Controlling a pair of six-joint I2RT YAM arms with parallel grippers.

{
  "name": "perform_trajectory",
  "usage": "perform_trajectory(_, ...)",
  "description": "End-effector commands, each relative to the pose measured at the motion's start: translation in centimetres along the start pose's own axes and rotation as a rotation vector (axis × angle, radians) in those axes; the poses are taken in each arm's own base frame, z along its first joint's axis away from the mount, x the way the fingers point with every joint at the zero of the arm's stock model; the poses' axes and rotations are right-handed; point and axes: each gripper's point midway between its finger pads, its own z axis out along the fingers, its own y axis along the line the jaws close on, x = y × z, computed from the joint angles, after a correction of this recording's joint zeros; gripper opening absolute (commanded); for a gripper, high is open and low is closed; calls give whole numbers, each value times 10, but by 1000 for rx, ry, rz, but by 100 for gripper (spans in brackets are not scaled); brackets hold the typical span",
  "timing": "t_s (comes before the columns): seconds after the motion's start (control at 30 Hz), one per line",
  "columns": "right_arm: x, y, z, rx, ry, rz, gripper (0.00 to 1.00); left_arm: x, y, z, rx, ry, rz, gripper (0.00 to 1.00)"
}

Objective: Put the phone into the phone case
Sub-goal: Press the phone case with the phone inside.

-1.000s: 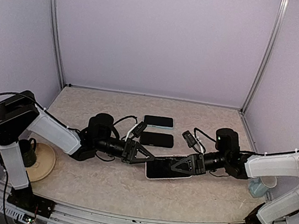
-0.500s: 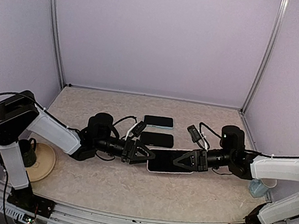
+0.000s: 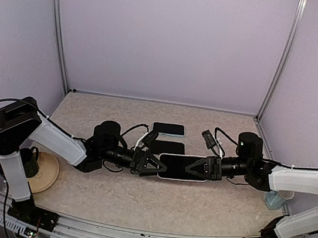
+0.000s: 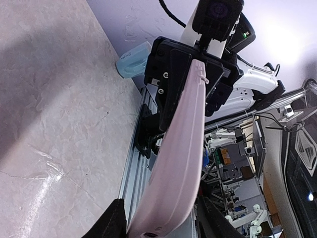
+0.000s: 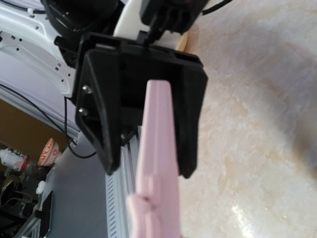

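Observation:
A pale pink phone case [image 3: 183,168] with a dark upper face hangs level above the table, held at its right end. I cannot tell whether the dark face is a phone's screen. My left gripper [image 3: 153,165] is closing on its left end and my right gripper [image 3: 197,168] is shut on its right end. The left wrist view shows the case's pink edge [image 4: 183,148] running from my fingers [image 4: 111,223] to the right gripper [image 4: 188,64]. The right wrist view shows the pink edge [image 5: 158,163] reaching the left gripper [image 5: 143,99]. Two dark phones [image 3: 168,128] [image 3: 158,146] lie flat behind the case.
A tan plate [image 3: 47,174] with a black cup [image 3: 29,163] sits at the near left. A light blue cup [image 3: 275,199] stands at the near right, also in the left wrist view [image 4: 133,59]. Metal frame posts stand at the back corners.
The case has swung from a tilted position near the table front to level and a little farther back. The right gripper has moved back with it; the left gripper has barely shifted.

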Motion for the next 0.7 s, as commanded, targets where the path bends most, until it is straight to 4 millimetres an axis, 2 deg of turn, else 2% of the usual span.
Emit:
perform_trajectory(0.0,-20,17,-2,-30,-52,-84,0,0,-18,-1,58,2,40,46)
perform_trajectory(0.5,-24,13,-1,5,-55,-96,0,3,-19,2,81,17,22,26)
perform_trajectory(0.67,-26,7,-4,61,-60,-122,0,-1,-4,2,22,-1,-25,14)
